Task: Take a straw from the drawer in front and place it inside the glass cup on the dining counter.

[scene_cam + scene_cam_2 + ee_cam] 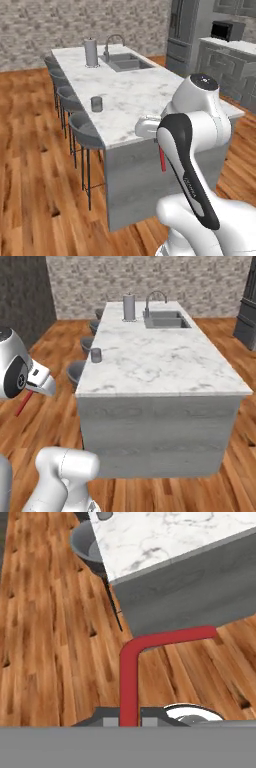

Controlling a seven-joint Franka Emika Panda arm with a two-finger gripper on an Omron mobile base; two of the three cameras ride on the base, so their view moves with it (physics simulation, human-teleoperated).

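My gripper (33,392) is shut on the red straw (23,404), holding it in the air in front of the near end of the dining counter (165,366). The straw (162,161) hangs down below the hand, just behind my forearm. Seen from the hand, the straw (129,672) rises from between the fingertips and bends right toward the counter's grey end wall (200,597). The glass cup (96,104) stands upright near the counter's left edge (107,132), by the stools; it is the same cup (96,355) well beyond the gripper. The drawer is out of view.
Round grey stools (84,130) line the counter's left side over wooden floor. A sink with faucet (165,320) and a tall metal cylinder (129,307) sit at the far end. A fridge (182,32) and grey cabinets (225,65) stand at the right.
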